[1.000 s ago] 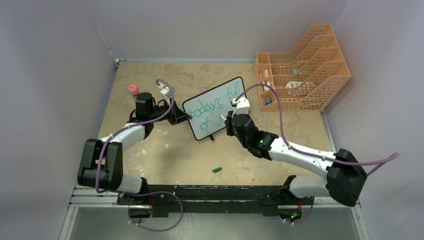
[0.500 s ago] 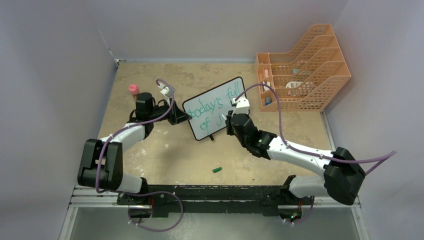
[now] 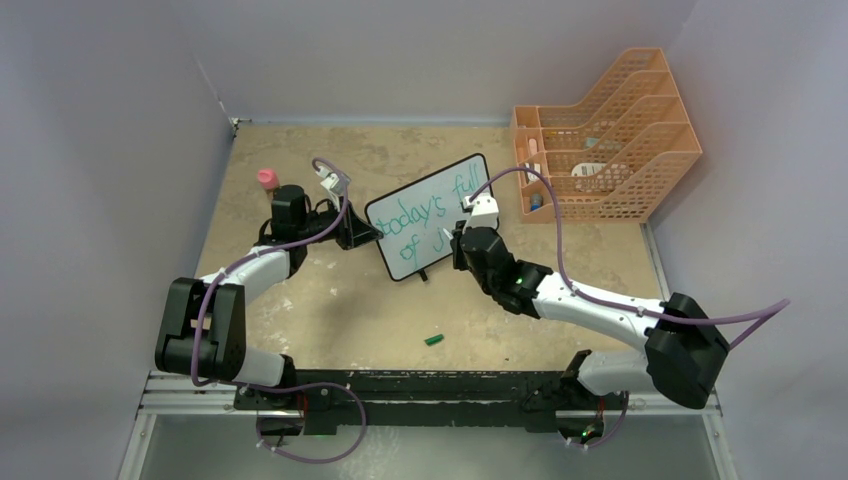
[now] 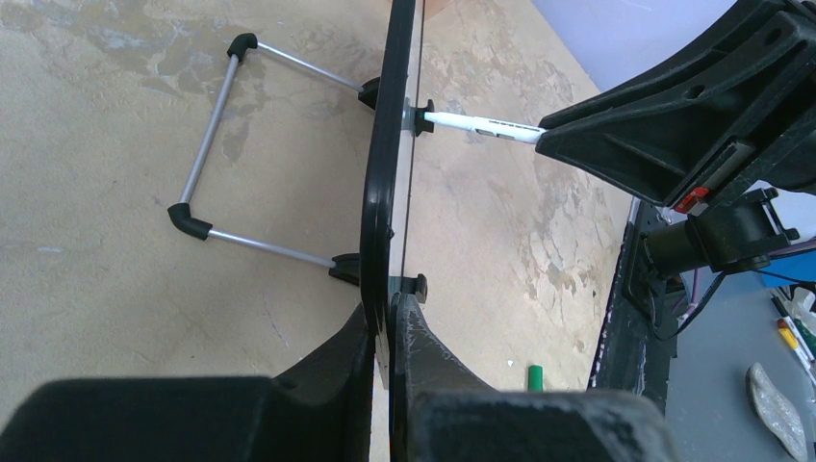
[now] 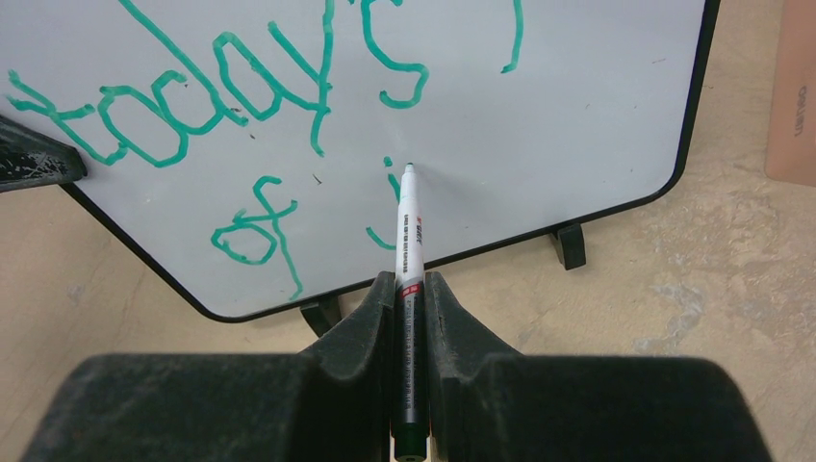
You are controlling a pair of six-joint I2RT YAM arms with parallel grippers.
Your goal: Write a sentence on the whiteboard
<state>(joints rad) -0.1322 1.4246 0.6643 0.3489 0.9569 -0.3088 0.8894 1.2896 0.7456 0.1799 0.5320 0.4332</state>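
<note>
The file rack [image 3: 668, 142] holds items too small to identify; the whiteboard [image 5: 577, 125] runs off the right wrist view's top

The left arm [image 3: 262, 265] and right arm [image 3: 600, 308] share white shells, chunky black joints and looping purple cables [image 3: 557, 235].

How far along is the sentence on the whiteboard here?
Done: "today's full of" stands in green on the whiteboard. In hand: right fingers shut on the marker, tip at a partial "j"; left fingers clamp the board's edge. Left: the remainder of that word.
</note>
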